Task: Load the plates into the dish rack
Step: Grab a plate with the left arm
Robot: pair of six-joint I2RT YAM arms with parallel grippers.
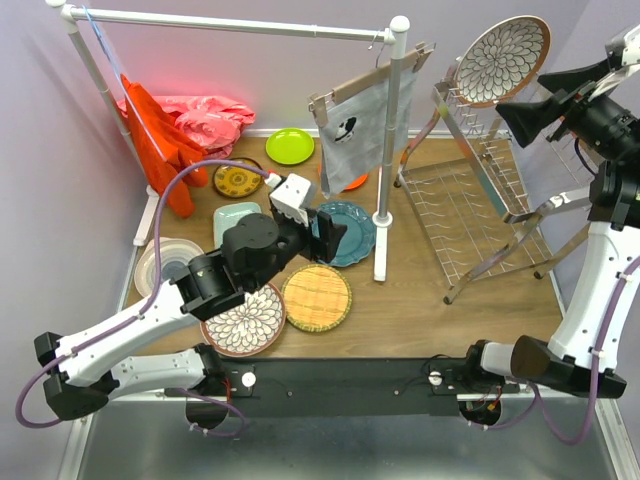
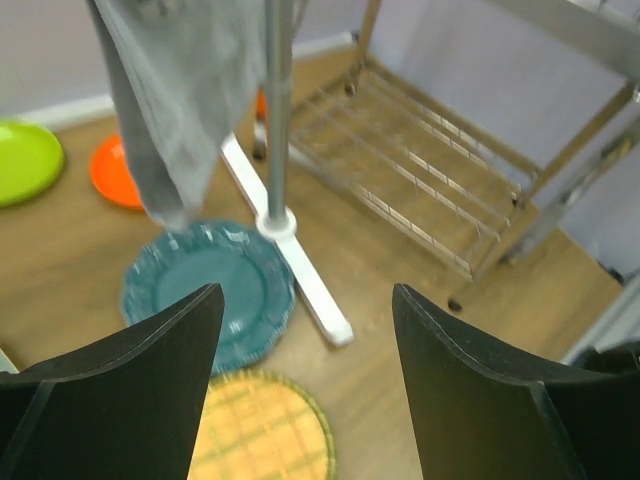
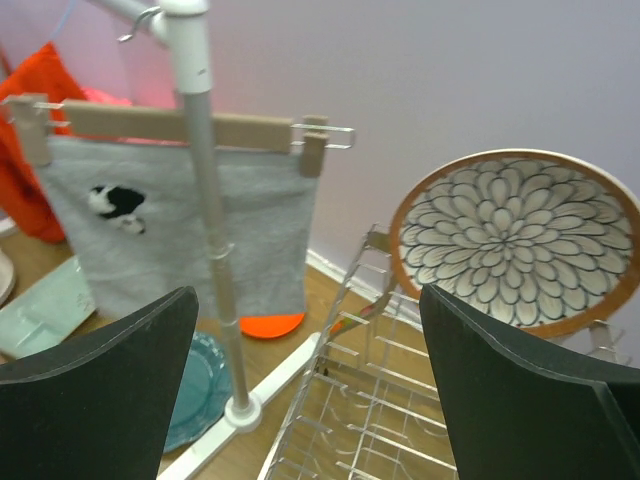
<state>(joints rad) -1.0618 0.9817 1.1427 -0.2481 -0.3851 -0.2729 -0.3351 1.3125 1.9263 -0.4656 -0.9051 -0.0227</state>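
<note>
A brown-rimmed floral plate (image 1: 502, 60) stands upright on the top edge of the unfolded chrome dish rack (image 1: 480, 200). Its twin (image 1: 245, 322) lies flat on the desk (image 1: 420, 310), just beside the woven yellow plate (image 1: 316, 297). Behind them lie the teal plate (image 1: 352, 232), mint tray (image 1: 232, 218), patterned plate (image 1: 238, 181) and lime plate (image 1: 290, 146).

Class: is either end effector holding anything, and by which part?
Nothing. The left end effector and right end effector are open; the floral plate rests in the dish rack.

Soft, even indoor light casts faint shadows, and both wrist views look slightly blurred.
</note>
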